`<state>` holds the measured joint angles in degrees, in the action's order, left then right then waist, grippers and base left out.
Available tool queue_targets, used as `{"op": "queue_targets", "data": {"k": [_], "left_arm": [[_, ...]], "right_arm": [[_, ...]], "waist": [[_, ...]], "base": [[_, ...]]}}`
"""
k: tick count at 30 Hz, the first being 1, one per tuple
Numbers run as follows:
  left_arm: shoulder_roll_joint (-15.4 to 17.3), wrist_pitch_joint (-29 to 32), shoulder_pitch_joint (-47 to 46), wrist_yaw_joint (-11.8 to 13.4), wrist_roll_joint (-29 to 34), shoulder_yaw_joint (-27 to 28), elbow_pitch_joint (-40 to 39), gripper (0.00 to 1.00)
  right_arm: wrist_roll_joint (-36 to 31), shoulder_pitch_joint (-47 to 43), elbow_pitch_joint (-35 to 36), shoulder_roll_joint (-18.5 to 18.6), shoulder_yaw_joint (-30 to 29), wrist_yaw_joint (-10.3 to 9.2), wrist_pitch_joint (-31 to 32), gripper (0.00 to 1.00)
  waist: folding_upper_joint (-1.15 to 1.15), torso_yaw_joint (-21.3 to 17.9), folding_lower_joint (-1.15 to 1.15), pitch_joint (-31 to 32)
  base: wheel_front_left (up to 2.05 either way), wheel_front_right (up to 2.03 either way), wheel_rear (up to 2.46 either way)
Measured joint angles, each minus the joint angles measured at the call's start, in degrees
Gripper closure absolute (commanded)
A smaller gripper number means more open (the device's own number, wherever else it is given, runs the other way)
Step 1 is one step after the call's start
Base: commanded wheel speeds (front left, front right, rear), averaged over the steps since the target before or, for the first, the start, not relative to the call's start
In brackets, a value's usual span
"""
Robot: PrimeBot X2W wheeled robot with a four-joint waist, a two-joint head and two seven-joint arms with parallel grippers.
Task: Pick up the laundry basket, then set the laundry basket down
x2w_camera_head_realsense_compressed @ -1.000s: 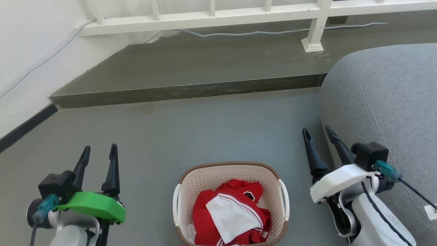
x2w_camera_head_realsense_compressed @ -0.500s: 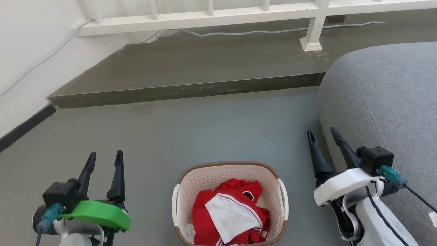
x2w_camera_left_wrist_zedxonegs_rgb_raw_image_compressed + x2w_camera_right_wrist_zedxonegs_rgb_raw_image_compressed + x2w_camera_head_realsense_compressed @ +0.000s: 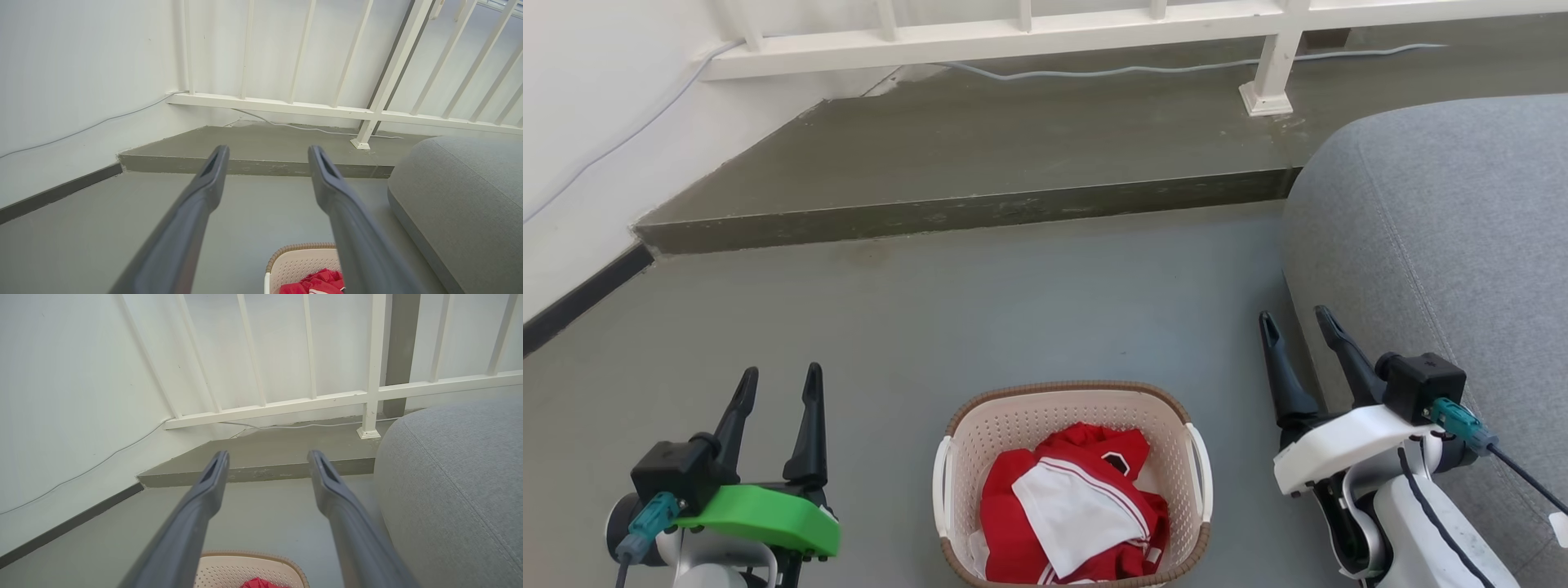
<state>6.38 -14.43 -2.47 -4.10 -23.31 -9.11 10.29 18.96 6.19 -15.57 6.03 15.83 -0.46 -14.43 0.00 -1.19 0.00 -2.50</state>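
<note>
The laundry basket (image 3: 1068,385) is seen standing on the grey floor (image 3: 1013,310), between the two grippers. The left gripper (image 3: 781,370) is held off the basket's left side and the right gripper (image 3: 1293,314) off its right side. Both sets of fingertips are pointed past the basket's far rim, so the basket lies inward of and behind the jaws. Each pair of jaws is parted by a moderate gap, and nothing is gripped or touched by either.

The right gripper is judged slightly nearer to the basket than the left. The basket's long axis appears to run from left to right, though its near end is cut off. A white handle (image 3: 942,490) is carried on its left side and another (image 3: 1202,474) on its right side, each facing a gripper.

Inside the basket a crumpled red and white garment (image 3: 1078,506) is heaped toward the near end, and the far inner wall is left bare. A grey cushion (image 3: 1445,245) is found beyond the basket's right side.
</note>
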Motion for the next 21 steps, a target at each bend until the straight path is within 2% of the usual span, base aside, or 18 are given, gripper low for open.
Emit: {"op": "queue_targets", "data": {"k": [9,10,16,21], "left_arm": [[-0.4,0.0,0.2,-0.9,0.4,1.1,0.1,0.0],[-0.5,0.0,0.2,-0.9,0.4,1.0,0.4,1.0],[-1.7,0.3,1.4,-0.9,-0.1,0.5,3.1,1.0],[-1.7,1.3,1.4,-0.9,-2.7,1.4,3.6,1.0]], "right_arm": [[-0.9,-0.8,0.0,-0.4,-0.9,0.55,0.0,0.0],[-0.9,-0.9,-0.3,-0.5,-0.8,0.51,0.0,1.0],[-0.7,-3.4,-2.8,-0.9,-0.6,0.46,0.1,1.0],[2.3,-3.4,-2.6,-1.0,-1.2,0.58,0.5,1.0]], "waist": [[0.0,0.0,0.0,0.0],[0.0,0.0,0.0,0.0],[0.0,0.0,0.0,0.1],[0.0,0.1,0.0,0.2]], "base": [[0.0,0.0,0.0],[0.0,0.0,0.0],[0.0,0.0,0.0],[0.0,0.0,0.0]]}}
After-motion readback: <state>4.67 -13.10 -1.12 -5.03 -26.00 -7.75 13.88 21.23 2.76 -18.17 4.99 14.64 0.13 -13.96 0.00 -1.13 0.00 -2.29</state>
